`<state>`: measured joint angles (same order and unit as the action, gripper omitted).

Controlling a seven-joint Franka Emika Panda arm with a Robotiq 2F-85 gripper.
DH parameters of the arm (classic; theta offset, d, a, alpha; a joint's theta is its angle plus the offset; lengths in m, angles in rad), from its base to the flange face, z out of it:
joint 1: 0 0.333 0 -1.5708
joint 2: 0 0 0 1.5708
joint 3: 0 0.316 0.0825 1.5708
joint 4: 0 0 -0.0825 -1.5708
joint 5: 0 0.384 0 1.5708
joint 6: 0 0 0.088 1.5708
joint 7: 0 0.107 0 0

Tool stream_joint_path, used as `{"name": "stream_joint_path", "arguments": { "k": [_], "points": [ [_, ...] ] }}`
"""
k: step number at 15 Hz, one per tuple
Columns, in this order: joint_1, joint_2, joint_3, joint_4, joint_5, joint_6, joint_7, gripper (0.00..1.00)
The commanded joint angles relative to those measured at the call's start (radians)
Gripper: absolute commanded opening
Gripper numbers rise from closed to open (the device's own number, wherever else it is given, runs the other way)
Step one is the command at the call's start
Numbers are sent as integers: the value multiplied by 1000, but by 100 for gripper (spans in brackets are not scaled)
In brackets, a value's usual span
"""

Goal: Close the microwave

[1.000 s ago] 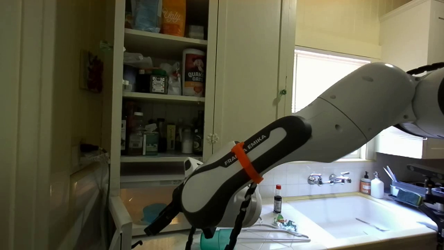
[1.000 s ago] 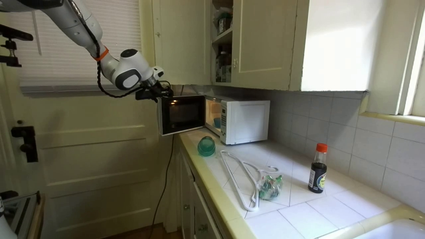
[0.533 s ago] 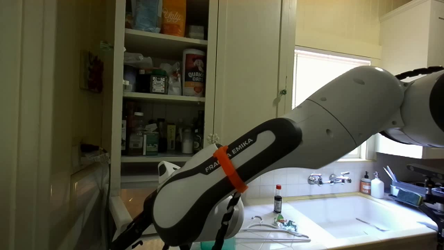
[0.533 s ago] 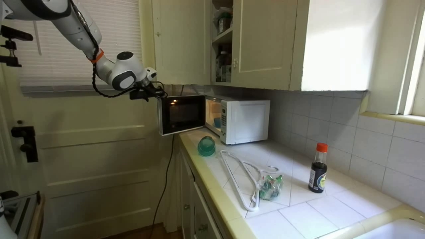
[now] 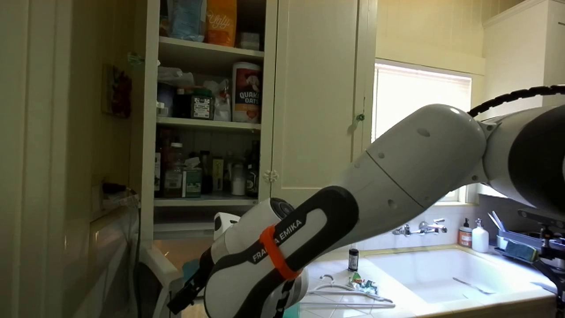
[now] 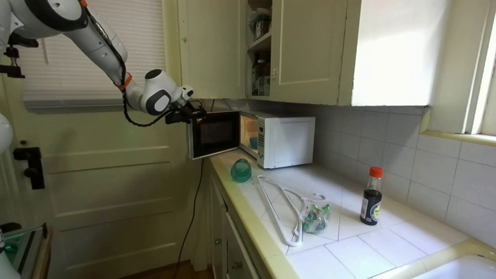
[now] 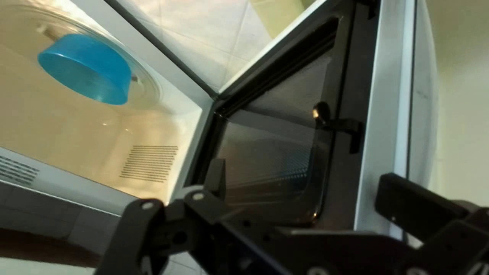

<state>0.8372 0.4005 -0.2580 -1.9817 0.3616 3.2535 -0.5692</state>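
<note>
The white microwave (image 6: 286, 141) stands at the back of the counter with its dark-windowed door (image 6: 217, 135) swung wide open. The door also shows in an exterior view (image 5: 161, 267) and in the wrist view (image 7: 275, 149). A blue bowl (image 7: 95, 68) sits inside on the glass turntable. My gripper (image 6: 199, 112) is at the upper part of the door's free edge. In the wrist view the gripper (image 7: 301, 187) is open. One finger (image 7: 216, 177) is on the door's inner side, the other finger (image 7: 412, 206) by its pale outer edge. I cannot tell whether they touch it.
On the counter lie a teal cup (image 6: 241, 171) in front of the microwave, white hangers (image 6: 273, 213) and a crumpled plastic bag (image 6: 316, 219). A red-capped bottle (image 6: 371, 199) stands upright near the sink (image 6: 461, 267). Wall cupboards (image 6: 306, 50) hang above the microwave.
The arm first moved outward past the door's free edge, then came back toward the microwave and lower. The door has swung slightly toward the microwave body.
</note>
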Motion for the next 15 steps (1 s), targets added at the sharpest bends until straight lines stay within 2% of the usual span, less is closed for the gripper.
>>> {"name": "stream_joint_path", "arguments": {
  "k": [1, 4, 7, 10, 13, 15],
  "points": [
    [204, 150, -272, 80, 31, 44, 100, 100],
    [392, 225, -493, 85, 118, 31, 172, 100],
    [582, 275, -708, 33, 214, 0, 239, 100],
    [750, 387, -910, -5, 294, -64, 346, 100],
    [815, 490, -1053, -22, 329, -131, 446, 100],
    [804, 553, -1103, -16, 326, -219, 512, 100]
  ]
}}
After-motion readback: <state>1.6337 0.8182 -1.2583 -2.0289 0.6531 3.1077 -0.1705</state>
